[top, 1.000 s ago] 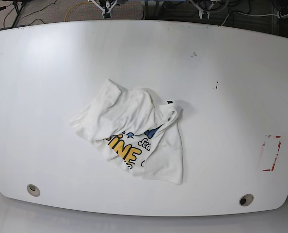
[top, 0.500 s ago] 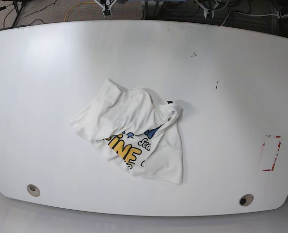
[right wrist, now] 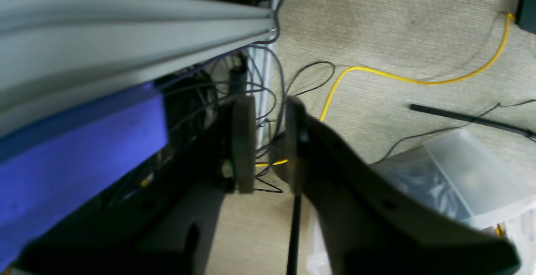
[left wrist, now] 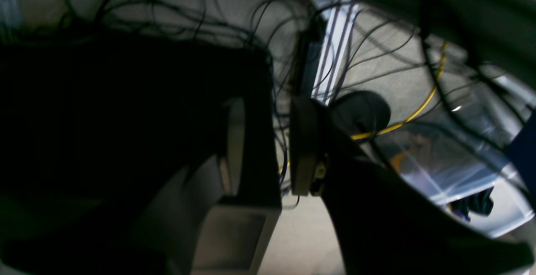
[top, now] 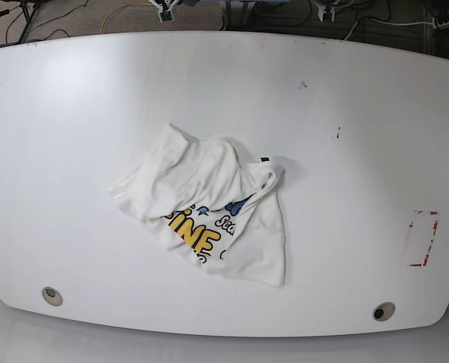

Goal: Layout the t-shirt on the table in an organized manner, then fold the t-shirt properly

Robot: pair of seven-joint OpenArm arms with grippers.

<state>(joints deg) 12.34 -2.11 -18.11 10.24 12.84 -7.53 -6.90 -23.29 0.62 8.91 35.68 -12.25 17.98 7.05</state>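
Observation:
The white t-shirt [top: 209, 204] lies crumpled in the middle of the table [top: 73, 113], with yellow and blue lettering showing near its front. Both arms are pulled back beyond the table's far edge, and only small tips show at the top of the base view. In the left wrist view my left gripper [left wrist: 268, 145] hangs over the floor, jaws a little apart with nothing between them. My right gripper [right wrist: 268, 145] also stands narrowly open and empty over the carpet. Neither gripper is near the t-shirt.
Two round grommet holes [top: 52, 296] [top: 383, 311] sit near the table's front edge. A red-white tape rectangle [top: 422, 238] marks the right side. Small dark scuffs [top: 336, 134] lie right of centre. On the floor are a yellow cable [right wrist: 418, 80] and a clear plastic bin [right wrist: 469, 178].
The gripper tips at the top of the base view have drawn back slightly further past the far edge. The t-shirt has not moved.

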